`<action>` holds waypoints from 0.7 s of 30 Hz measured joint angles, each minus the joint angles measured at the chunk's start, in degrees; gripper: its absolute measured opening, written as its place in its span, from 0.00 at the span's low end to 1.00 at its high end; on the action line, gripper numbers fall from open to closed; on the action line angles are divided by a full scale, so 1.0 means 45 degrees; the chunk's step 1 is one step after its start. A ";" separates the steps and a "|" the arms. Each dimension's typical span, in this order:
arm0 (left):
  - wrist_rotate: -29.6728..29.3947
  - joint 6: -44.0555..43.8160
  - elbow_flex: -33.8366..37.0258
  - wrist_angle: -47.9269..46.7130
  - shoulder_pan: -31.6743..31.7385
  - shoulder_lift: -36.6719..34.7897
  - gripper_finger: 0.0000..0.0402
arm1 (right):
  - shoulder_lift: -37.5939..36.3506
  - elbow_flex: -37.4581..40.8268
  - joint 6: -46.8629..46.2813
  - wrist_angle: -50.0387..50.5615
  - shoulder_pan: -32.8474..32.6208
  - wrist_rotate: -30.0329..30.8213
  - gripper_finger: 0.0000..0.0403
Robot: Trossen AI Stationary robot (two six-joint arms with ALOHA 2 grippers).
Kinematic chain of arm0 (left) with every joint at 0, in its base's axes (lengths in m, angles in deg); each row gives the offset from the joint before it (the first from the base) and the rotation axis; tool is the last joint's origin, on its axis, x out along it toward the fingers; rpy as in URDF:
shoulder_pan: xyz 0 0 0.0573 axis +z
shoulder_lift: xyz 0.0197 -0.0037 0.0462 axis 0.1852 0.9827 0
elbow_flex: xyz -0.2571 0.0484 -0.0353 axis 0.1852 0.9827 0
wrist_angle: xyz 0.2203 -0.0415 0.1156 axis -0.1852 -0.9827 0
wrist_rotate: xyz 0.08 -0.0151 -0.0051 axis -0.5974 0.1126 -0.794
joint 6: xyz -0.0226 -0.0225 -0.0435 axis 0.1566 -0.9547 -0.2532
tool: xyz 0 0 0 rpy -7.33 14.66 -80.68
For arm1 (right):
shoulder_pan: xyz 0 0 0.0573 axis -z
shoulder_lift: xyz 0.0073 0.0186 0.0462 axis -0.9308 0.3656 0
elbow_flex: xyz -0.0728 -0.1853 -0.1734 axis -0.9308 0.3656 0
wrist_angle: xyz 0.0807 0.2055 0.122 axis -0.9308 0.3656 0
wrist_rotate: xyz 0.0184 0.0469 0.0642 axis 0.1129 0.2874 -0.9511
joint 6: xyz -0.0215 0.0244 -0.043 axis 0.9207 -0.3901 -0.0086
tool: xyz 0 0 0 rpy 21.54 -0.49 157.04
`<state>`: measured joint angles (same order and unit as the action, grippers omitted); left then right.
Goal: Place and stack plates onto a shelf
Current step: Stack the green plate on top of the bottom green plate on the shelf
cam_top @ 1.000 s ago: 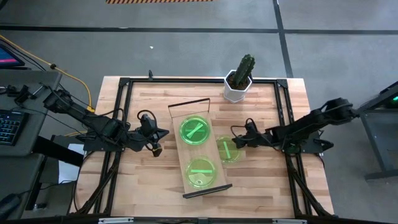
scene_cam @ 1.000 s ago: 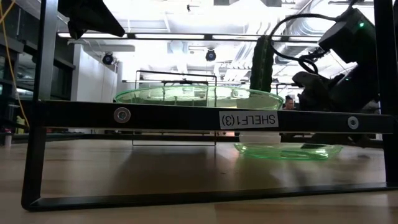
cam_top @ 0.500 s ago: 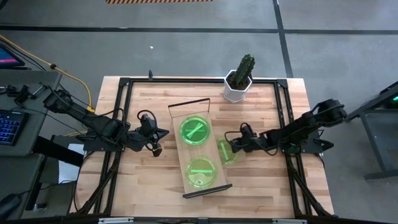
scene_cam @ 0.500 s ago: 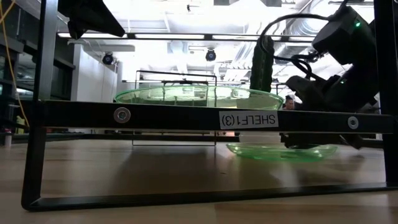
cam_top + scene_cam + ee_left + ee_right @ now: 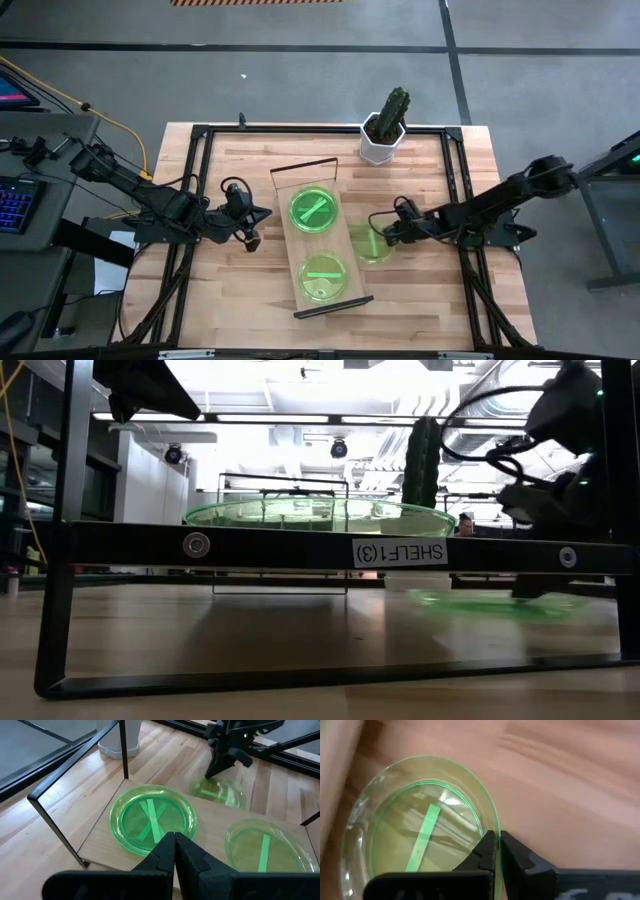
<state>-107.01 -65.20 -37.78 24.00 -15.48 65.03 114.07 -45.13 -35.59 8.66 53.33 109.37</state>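
1. The right gripper sits just right of the middle of the high view. Its two fingers are pinched on the rim of a loose green plate. The right wrist view shows the thin edge caught between the closed tips.

2. This loose plate lies on the wooden table, right beside the shelf, a little right of the picture's middle.

3. The shelf already has plates on it: a far pile with crossed bars, so likely two plates, and a near plate lower in the frame.

4. To do this step well, I think the grip must stay tight, because only the rim is held. The plate should go up flat and slowly so it does not slip or tip.

5. It must rise above the shelf edge before going left, or it may bump the board.

6. Then set it down centred on a plate, and let go only when it rests.

7. The left gripper waits left of the shelf, fingers together and holding nothing.
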 joint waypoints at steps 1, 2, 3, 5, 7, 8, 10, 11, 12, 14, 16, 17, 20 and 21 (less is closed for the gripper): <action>-0.0002 0.0002 0.0000 -0.0004 0.0000 0.0000 0.00 | -0.0453 0.0021 0.0012 0.0739 0.0000 0.0014 0.00; -0.0002 0.0002 0.0000 -0.0014 0.0000 0.0001 0.00 | -0.0881 0.0034 0.0019 0.1374 0.0000 0.0015 0.00; -0.0003 0.0007 0.0000 -0.0037 0.0000 0.0005 0.00 | -0.1369 0.0034 0.0024 0.1945 0.0000 0.0031 0.00; -0.0007 0.0002 0.0000 -0.0036 0.0000 0.0002 0.00 | -0.2347 0.0034 0.0083 0.2865 0.0000 0.0064 0.00; -0.0007 0.0003 0.0000 -0.0042 0.0000 0.0000 0.00 | -0.3328 0.0034 0.0181 0.3658 0.0000 0.0075 0.00; -0.0012 0.0002 0.0000 -0.0041 0.0000 0.0001 0.00 | -0.3827 0.0034 0.0334 0.3901 0.0005 0.0107 0.00; -0.0012 0.0060 0.0000 -0.0046 0.0000 0.0005 0.00 | -0.4746 0.0029 0.0550 0.4193 0.0008 0.0150 0.00; -0.0017 0.0130 0.0000 -0.0035 0.0000 0.0002 0.00 | -0.5199 0.0029 0.0703 0.4340 0.0010 0.0149 0.00; -0.0022 0.0180 0.0000 -0.0039 0.0000 0.0002 0.00 | -0.5613 0.0029 0.0825 0.4376 0.0010 0.0132 0.00; -0.0107 0.0183 0.0000 -0.0053 0.0005 0.0005 0.00 | -0.6398 0.0024 0.1092 0.4424 0.0010 0.0047 0.00; -0.0215 0.0196 0.0000 -0.0046 0.0015 0.0005 0.00 | -0.7080 0.0019 0.1336 0.4463 0.0010 0.0018 0.00; -0.0238 0.0197 0.0000 -0.0046 0.0015 0.0004 0.00 | -0.7376 0.0015 0.1438 0.4520 0.0010 0.0011 0.00; -0.0299 0.0192 0.0000 -0.0042 0.0099 0.0005 0.00 | -0.7947 0.0005 0.1386 0.5009 0.0015 -0.0228 0.00; -0.0299 0.0192 0.0000 -0.0024 0.0151 0.0005 0.00 | -0.8008 0.0005 0.1171 0.5263 0.0015 -0.0362 0.00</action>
<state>-108.35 -64.33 -37.78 23.89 -14.80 65.06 78.04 -45.11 -30.32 32.34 53.40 107.74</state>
